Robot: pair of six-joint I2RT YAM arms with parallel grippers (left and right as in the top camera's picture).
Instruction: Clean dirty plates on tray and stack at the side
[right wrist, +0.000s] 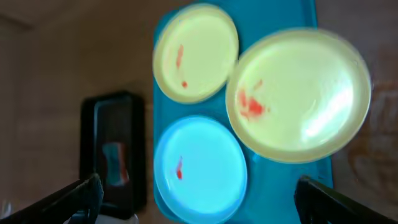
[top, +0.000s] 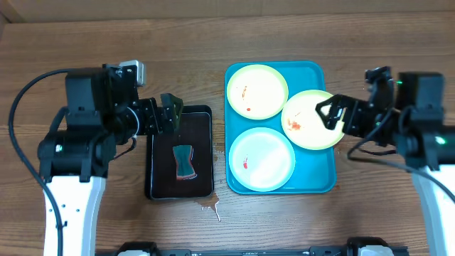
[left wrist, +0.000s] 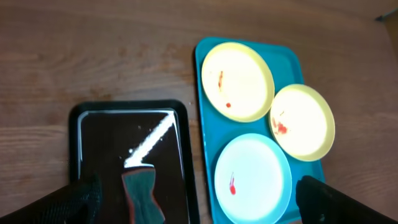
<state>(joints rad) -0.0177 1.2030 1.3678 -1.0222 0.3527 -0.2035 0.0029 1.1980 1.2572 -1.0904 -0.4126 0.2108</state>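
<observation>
We see a big blue tray (top: 323, 181) on the brown wooden table (top: 85, 35), on the right side of the middle. Three round plates sit on it, all the same size. The far plate (top: 256, 91) is pale yellow-green, with a thin red streak and a red dot below it. The near plate (top: 261, 158) looks more pale blue in this light and has one small red mark near its left side. Both lie flat inside the tray, close to its left rim. The right plate (top: 306, 121) is yellow-green too, with a red-orange smear on its left part. It sticks out over the right rim of the tray, and its edge sits just beside the far plate. The right arm (top: 419, 121) reaches in from the right, and its jaws are wide apart above the right side of that plate, with nothing in them. They do not touch the plate. Left of the blue tray is a smaller black tray (top: 160, 181) that looks shiny and wet, with a sponge (top: 184, 162) lying in its middle. The left arm (top: 78, 135) has its jaws wide apart over the far end of the black tray, holding nothing. A small wet spot (top: 211, 208) is on the table just by the black tray's near right corner.
</observation>
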